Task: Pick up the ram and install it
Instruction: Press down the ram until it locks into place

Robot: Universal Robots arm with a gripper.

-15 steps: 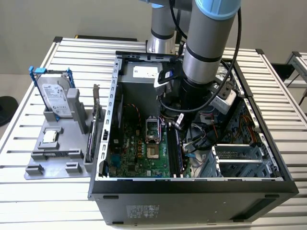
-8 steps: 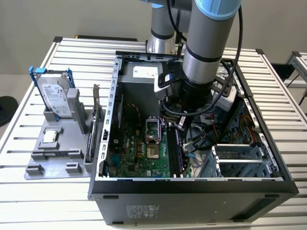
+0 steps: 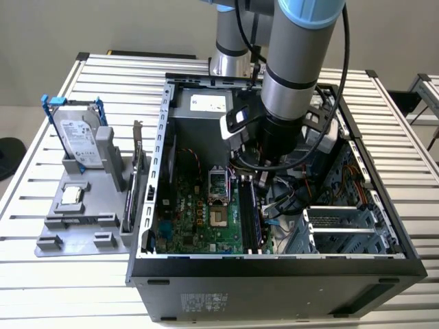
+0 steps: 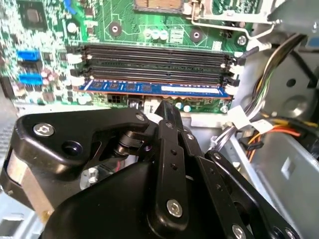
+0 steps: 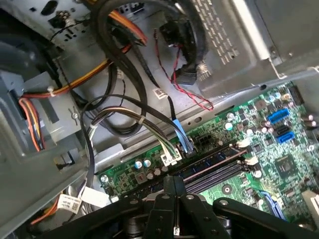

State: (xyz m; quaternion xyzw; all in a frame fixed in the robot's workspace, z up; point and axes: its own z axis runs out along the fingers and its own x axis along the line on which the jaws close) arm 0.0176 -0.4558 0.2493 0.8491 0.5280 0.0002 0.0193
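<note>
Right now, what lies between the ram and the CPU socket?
Empty black slots, side by side, in the second wrist view. The ram stands in the slot farthest from the socket.

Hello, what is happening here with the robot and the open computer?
A robot arm is reaching down into an open computer case. Its gripper is just above the memory slots on the green motherboard. The ram, a blue stick, already sits in the slot nearest the gripper. A hard drive in a blue frame stands on a grey holder beside the case.
</note>
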